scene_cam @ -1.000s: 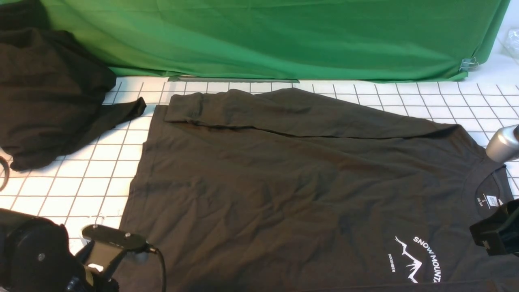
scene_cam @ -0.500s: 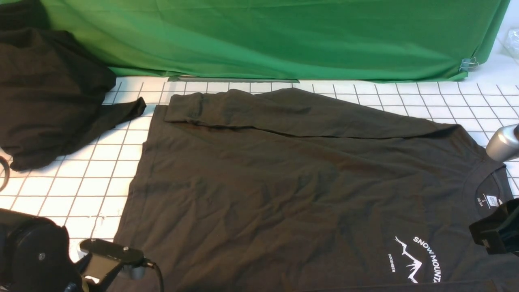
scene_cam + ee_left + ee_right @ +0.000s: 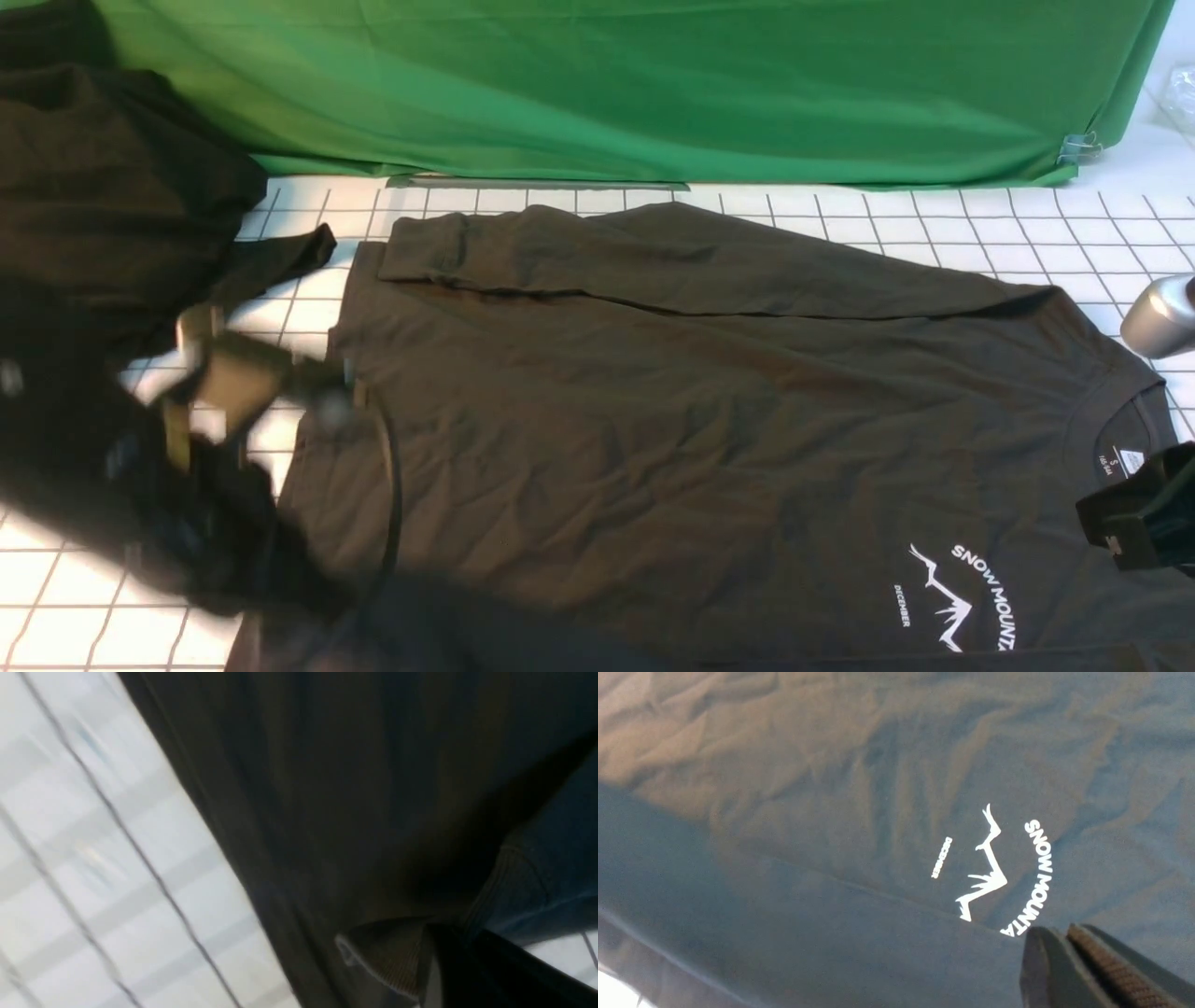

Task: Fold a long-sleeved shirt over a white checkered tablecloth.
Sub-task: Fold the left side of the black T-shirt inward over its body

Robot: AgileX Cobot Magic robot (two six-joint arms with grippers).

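Green backdrop (image 3: 607,93) closes off 12 o'clock, and below it the white checkered tablecloth (image 3: 934,224) carries the long-sleeved shirt (image 3: 653,420), print up. Its long axis runs 9 to 3 o'clock, hem toward 9 and collar toward 3. 1 sleeve (image 3: 653,257) lies folded across the body along the 12 o'clock edge.

The left gripper (image 3: 460,975) is closed, and its wrist view shows a ribbed cuff (image 3: 392,952) right at the fingertips, so it appears to have the near sleeve's end pinched, at about 8 o'clock by the hem. The right gripper (image 3: 1069,961) sits at 4 o'clock beside the white print (image 3: 999,877), jaws pressed together. Whether cloth is caught between them I cannot tell.

The next move likely turns on that near sleeve: it runs along the 6 o'clock edge and would have to travel toward 12 o'clock, the left arm being the nearer.

In the front view the left arm is a dark smear, hiding the hem corner. Another black garment (image 3: 103,215) lies at 10 o'clock, apart from the shirt
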